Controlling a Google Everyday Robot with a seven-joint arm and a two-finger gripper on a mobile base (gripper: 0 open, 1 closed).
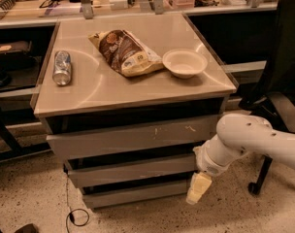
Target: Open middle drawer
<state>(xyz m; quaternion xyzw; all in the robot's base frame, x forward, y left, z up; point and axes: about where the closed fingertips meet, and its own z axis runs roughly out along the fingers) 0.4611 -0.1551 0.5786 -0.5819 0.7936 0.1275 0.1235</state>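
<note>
Middle drawer [133, 170] sits second of three grey fronts under the bench [104, 89], below the taller scratched drawer [138, 137] and above the lowest drawer [133, 194]. It looks shut or barely out. The gripper [198, 188] hangs at the near right corner of the stack, at about the height of the gap between the middle and lowest fronts. I cannot tell whether it is parted or closed.

The likely trouble is catching the wrong front. The gripper is low, so a hook from here could take the lowest drawer instead. The middle front is plain, with no handle, so a hold on its edge may slip off. A pull from the right end alone could also skew the drawer and jam it.

None of the three drawers shows its inside. On the bench, the white bowl [185, 63] at the right looks empty. A crumpled snack bag [125, 52] lies just left of it, its contents hidden. A can [62, 68] lies on its side, well apart at the left.
</note>
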